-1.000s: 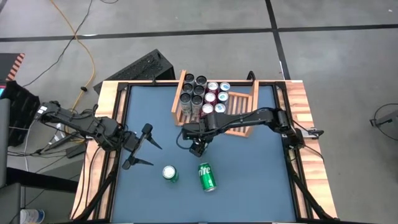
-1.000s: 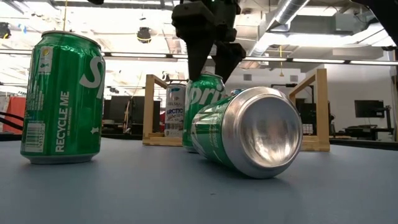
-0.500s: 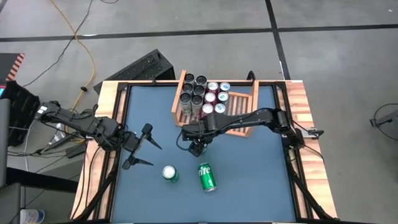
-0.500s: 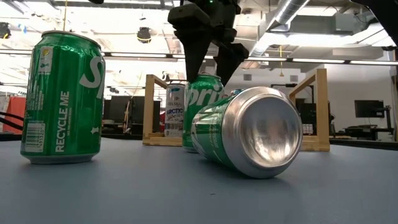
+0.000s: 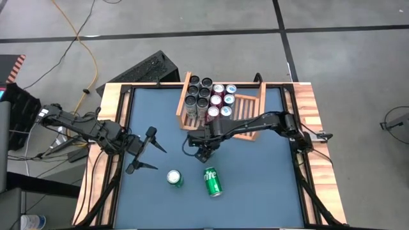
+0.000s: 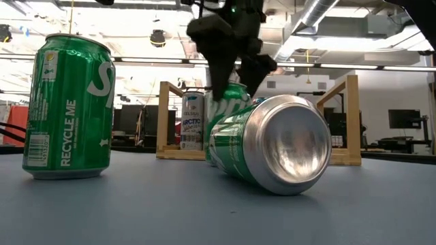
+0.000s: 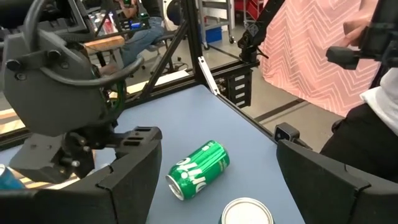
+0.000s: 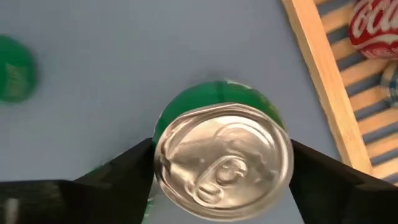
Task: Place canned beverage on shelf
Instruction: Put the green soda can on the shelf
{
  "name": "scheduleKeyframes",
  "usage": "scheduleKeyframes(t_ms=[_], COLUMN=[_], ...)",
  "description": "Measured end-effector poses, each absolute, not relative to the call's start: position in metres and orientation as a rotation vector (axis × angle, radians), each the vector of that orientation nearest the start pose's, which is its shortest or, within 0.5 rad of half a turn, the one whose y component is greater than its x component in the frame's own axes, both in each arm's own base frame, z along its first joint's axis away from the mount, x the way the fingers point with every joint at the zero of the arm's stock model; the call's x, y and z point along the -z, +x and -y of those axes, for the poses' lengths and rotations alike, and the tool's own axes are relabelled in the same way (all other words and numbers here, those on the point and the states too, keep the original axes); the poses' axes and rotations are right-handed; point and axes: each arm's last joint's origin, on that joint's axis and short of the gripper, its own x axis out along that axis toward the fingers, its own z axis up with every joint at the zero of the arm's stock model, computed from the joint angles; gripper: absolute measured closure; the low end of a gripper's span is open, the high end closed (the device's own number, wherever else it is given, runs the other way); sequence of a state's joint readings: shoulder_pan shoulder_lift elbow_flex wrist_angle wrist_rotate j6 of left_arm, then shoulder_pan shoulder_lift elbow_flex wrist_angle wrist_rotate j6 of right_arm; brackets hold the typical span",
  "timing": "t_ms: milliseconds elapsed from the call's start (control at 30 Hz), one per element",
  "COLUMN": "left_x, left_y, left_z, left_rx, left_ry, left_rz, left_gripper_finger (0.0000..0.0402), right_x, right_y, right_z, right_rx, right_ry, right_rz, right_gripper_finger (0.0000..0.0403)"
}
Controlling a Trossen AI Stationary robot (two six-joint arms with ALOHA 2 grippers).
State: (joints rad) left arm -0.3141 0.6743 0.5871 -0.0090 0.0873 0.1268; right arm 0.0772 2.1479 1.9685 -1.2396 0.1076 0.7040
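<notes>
A green soda can [image 8: 224,158] stands on the blue table just in front of the wooden shelf [image 5: 261,105]. My right gripper [image 5: 202,151] points down over this can [image 6: 228,102] and is shut on it. The can's base is hidden in the low view by a second green can [image 6: 272,143] that lies on its side. A third green can [image 5: 174,179] stands upright near the table's front. My left gripper [image 5: 160,160] waits open at the table's left, level, with nothing between its fingers. My right gripper pinches the green can's side wall just under the top rim [image 8: 158,155] between its two fingers [image 8: 311,174], one on each side of the lid. The fingers come from above, pointing down. The can leans a little in the low view; its base is hidden there.
Several dark, red and silver cans [image 5: 208,99] fill the shelf's left part; its right part shows bare slats [image 5: 246,108]. The lying can [image 5: 213,182] and the upright can lie close on the near side. Wooden rails [image 5: 307,128] border the table.
My right gripper has sunk a little over the green can, rolled slightly, and brought its fingers in onto the can's top. The can, upright before, now leans slightly in the low view.
</notes>
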Motion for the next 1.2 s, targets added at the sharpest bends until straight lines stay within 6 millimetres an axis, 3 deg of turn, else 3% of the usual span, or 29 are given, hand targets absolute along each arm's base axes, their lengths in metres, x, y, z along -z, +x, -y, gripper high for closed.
scheduleKeyframes(t_ms=[167,400,633,933,1200], left_x=[-0.298,-0.3,-0.3,-0.3,-0.3], left_y=[0.151,0.152,0.152,0.152,0.152], left_z=[0.051,0.049,0.048,0.048,0.047], left_rx=[0.384,0.32,0.281,0.279,0.244], left_ry=[0.141,0.132,0.156,0.14,0.15], left_rz=[-0.061,-0.051,-0.044,-0.052,-0.051], left_gripper_finger=[0.0095,0.0095,0.0095,0.0095,0.0095], right_x=[-0.241,-0.252,-0.274,-0.306,-0.352], right_y=[0.429,0.431,0.416,0.395,0.359], right_z=[-0.032,-0.045,-0.061,-0.04,-0.027], right_rx=[0.477,0.402,0.338,0.183,0.199], right_ry=[0.403,0.348,0.079,-0.134,-0.099], right_rz=[-1.344,-1.311,-1.402,-1.453,-1.384], right_gripper_finger=[0.0135,0.0135,0.0135,0.0135,0.0135])
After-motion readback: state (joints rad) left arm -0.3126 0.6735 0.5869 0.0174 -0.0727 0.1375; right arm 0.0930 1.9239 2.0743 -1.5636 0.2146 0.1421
